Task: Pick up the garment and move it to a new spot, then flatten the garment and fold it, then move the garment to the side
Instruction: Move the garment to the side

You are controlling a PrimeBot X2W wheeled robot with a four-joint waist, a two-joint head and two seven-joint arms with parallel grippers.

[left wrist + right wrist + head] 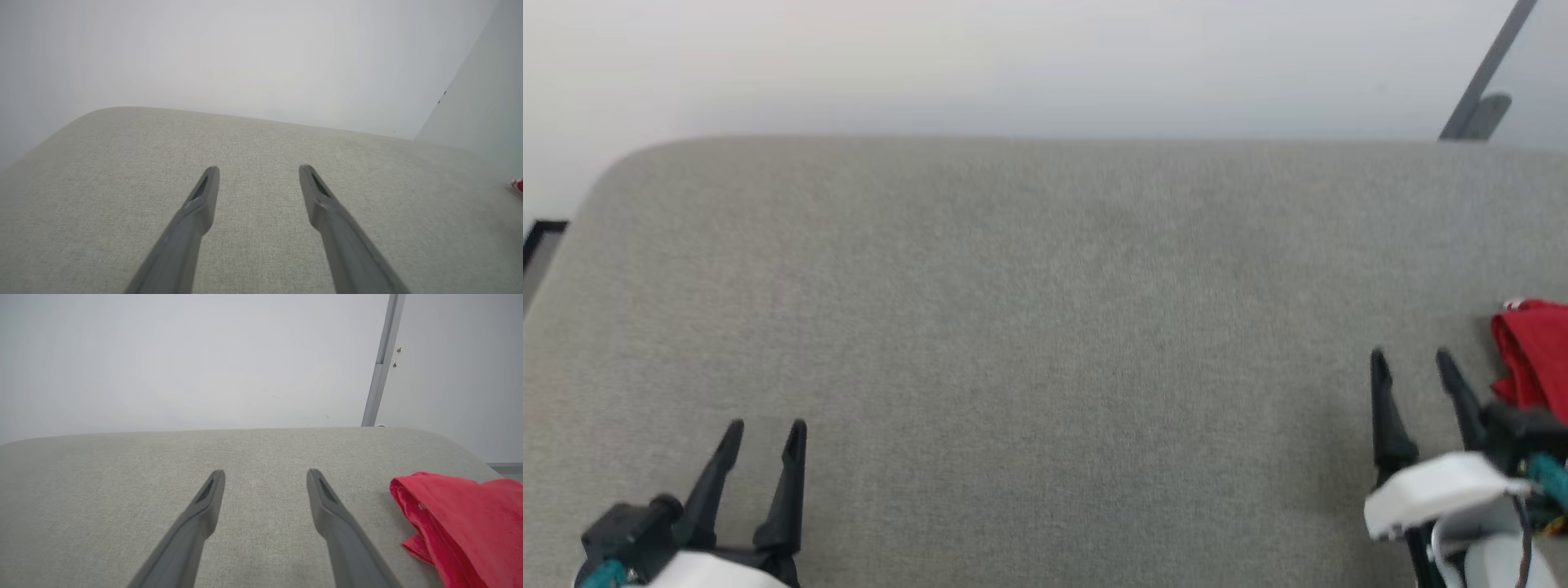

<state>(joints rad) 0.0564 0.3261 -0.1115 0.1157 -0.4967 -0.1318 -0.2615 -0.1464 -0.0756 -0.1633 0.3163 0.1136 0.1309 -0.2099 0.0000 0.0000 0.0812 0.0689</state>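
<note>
The left gripper [767, 426] sits at the lower left of the head view, its two dark fingers spread apart with nothing between them; in the left wrist view the same fingers [204, 196] stand parted over bare weave. Under both arms stretches a grey fabric-covered surface [1045, 286] with a rounded far corner; a pale wall [1013, 57] rises behind it.

Further right, the right gripper [1410, 355] hovers near the right edge of the head view; its fingers are likewise parted and hold nothing. A slanted grey metal post [1486, 73] stands against the wall at the upper right.

The garment [1535, 351] lies bunched in red folds at the far right of the surface, just beside the right gripper's outer finger and slightly beyond its tip, well apart from the left gripper; whether finger and cloth touch cannot be told. In the right wrist view the garment [461, 522] lies crumpled to the right of the fingers, apart from them. A small red-and-white sliver [518, 185] at the right edge of the left wrist view is probably its trim; too little shows to be sure.
</note>
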